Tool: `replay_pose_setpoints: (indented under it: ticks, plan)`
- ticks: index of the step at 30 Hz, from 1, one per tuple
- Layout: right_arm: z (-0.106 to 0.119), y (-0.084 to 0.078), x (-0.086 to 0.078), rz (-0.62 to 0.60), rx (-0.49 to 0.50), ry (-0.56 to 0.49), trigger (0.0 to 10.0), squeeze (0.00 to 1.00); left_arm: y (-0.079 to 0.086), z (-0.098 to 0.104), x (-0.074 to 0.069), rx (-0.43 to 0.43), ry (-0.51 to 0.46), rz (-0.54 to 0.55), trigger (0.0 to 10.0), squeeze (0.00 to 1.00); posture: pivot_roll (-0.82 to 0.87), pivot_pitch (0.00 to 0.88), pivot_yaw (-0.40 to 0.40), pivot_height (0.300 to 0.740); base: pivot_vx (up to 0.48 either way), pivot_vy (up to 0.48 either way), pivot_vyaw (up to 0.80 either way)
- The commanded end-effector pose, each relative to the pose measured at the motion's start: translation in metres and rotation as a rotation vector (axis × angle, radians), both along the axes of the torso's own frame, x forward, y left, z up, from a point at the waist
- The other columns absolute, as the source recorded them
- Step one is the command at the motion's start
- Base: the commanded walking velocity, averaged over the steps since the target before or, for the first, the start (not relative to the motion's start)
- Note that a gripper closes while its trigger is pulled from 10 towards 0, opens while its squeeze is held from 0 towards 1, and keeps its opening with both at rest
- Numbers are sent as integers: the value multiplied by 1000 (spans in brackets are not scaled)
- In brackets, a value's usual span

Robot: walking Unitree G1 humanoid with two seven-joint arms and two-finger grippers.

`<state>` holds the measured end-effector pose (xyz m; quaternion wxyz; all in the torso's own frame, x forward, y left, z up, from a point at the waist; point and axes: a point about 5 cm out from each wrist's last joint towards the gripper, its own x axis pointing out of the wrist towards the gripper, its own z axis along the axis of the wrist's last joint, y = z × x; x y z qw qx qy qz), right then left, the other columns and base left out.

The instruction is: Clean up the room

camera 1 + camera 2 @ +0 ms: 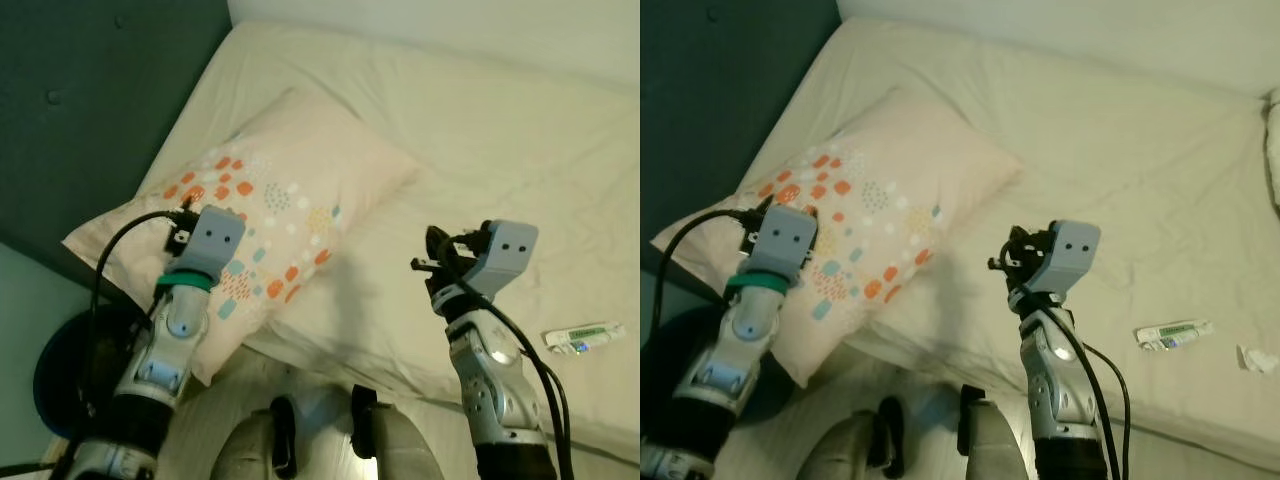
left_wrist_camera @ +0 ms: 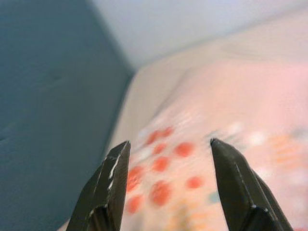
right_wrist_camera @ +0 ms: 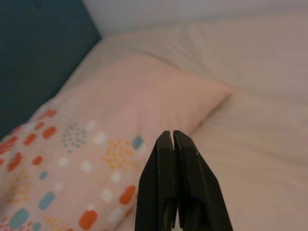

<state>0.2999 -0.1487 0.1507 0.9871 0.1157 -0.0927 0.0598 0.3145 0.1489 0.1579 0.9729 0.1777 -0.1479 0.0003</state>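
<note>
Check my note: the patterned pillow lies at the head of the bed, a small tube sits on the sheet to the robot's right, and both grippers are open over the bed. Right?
Not quite. The right gripper is shut, its fingers pressed together in the right wrist view. The left gripper is open above the patterned pillow. The small tube does lie on the sheet to the robot's right.

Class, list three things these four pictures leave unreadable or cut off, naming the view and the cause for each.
1. Print on the tube: too small in the eye views.
2. Pillow pattern in the left wrist view: blurred beyond the open left gripper.
3. White scrap on the bed: too small to identify, near the right eye view's edge.

The right gripper is shut.
</note>
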Motion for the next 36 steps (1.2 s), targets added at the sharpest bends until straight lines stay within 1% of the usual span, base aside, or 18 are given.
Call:
replay_pose_setpoints:
  ticks: [1,2,3,4,5,6,8,9,10,12,20,21,23,25,30,36]
  plan:
    - [1,4,-6,20,-21,-25,10000,0,-10,-8,-9,-50,66,-78,10000,0,-89,188,77,740,0,0,0]
    - [3,8,-8,36,-35,-39,10000,0,-18,-10,-16,-121,112,-143,10000,0,-87,176,73,740,0,0,0]
    - [3,8,-8,36,-35,-39,10000,0,-18,-10,-16,-121,112,-143,10000,0,-87,176,73,740,0,0,0]
    - [2,12,-12,50,-52,-46,10000,0,-21,-12,-22,-178,146,-172,10000,0,-86,162,70,740,0,0,0]
    - [0,15,-14,56,-57,-46,10000,0,-22,-13,-25,-214,166,-183,10000,0,-86,158,70,740,0,0,0]
    - [-4,15,-17,52,-58,-35,10000,0,-19,-15,-28,-223,179,-175,10000,0,-85,142,69,740,0,0,0]
    - [-4,15,-17,52,-58,-35,10000,0,-19,-15,-28,-223,179,-175,10000,0,-85,142,69,740,0,0,0]
    - [-15,11,-22,24,-80,-5,10000,0,-6,-23,-29,-205,191,-120,10000,0,-85,119,66,740,0,0,0]
    - [-15,11,-22,24,-80,-5,10000,0,-6,-23,-29,-205,191,-120,10000,0,-85,119,66,740,0,0,0]
    - [-24,6,-25,-1,-108,17,10000,0,2,-31,-28,-181,205,-86,10000,0,-92,104,68,740,0,0,0]
    - [-24,6,-25,-1,-108,17,10000,0,2,-31,-28,-181,205,-86,10000,0,-92,104,68,740,0,0,0]
    - [-27,4,-25,-8,-114,23,10000,0,4,-34,-28,-172,211,-80,10000,0,-92,104,68,740,0,0,0]
    - [-30,0,-20,-41,-128,33,10000,0,1,-36,-17,-172,227,-69,10000,0,-105,87,74,740,0,0,0]
    - [-31,-2,-17,-53,-133,35,10000,0,-2,-37,-12,-176,236,-68,10000,0,-114,72,80,740,0,0,0]
    - [-33,-3,-16,-55,-143,40,10000,0,-6,-40,-12,-174,270,-73,10000,0,-120,63,80,740,0,0,0]
    - [-34,0,-14,-46,-151,37,10000,0,-7,-43,-10,-167,275,-72,10000,0,-123,50,81,740,0,0,0]
